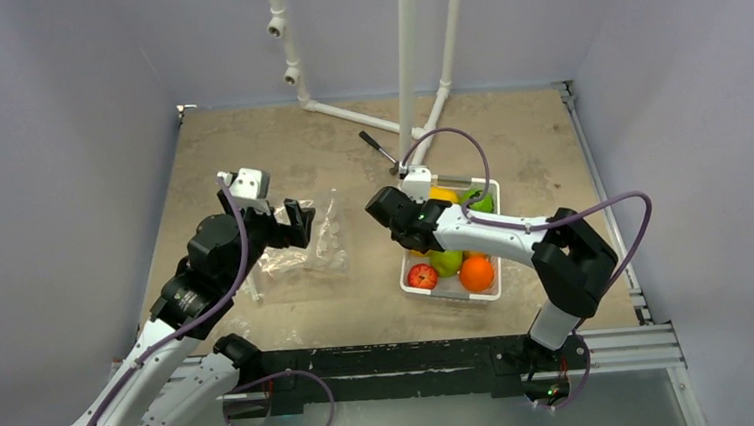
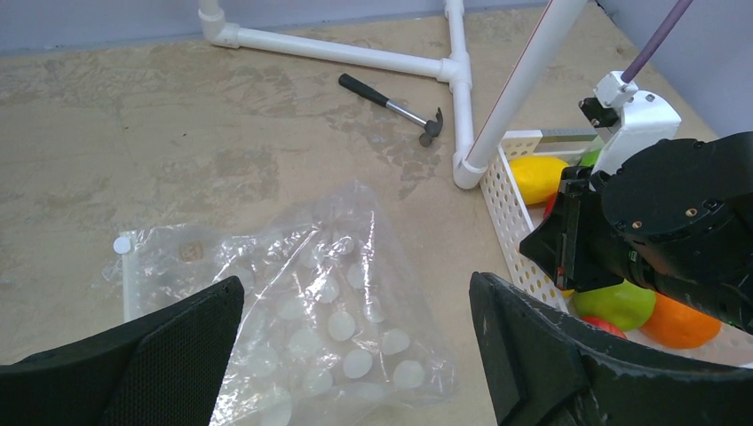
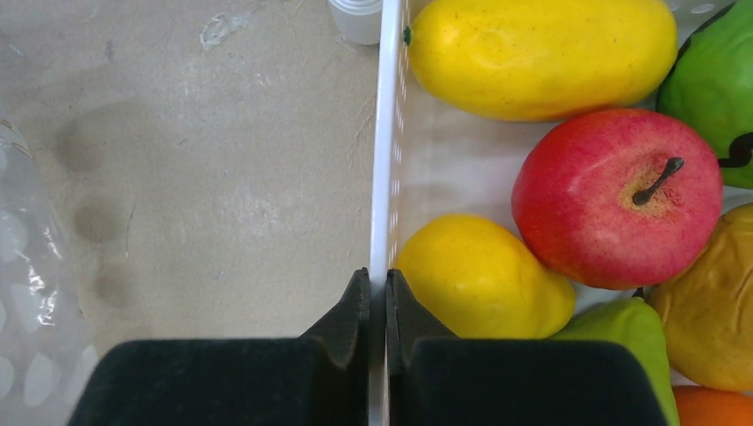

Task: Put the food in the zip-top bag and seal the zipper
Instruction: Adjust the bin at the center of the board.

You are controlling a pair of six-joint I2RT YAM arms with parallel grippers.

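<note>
Around: a white tray [image 2: 508, 217] stands on the table [image 1: 248, 152], right of centre. A hammer [image 2: 391, 104] lies beyond it. A white pipe frame [image 2: 337, 51] has one foot just beside the tray's far left corner.
In the way: the right arm's wrist hangs over the tray's left part and hides some fruit from the top view.
Zip-top bag [image 2: 302, 311]: crumpled and flat on the table, left of the tray and apart from it.
Zipper [image 2: 130, 284]: a pale strip along the bag's left end in the left wrist view.
Left fingers [image 2: 178, 355]: spread wide, holding nothing, high above the bag. They do not touch the bag.
Right fingers [image 3: 351, 324]: pinched together on the tray's left wall. A yellow fruit [image 3: 484, 280] lies just inside that wall, beside them.
Food: all of it lies in the tray.
Counts: one bag, one tray, one hammer. The right wrist view shows seven fruits: three yellow, two green, one red apple [image 3: 617, 200] and one orange. The top view shows another red piece [image 1: 422, 276] at the tray's near left corner.
</note>
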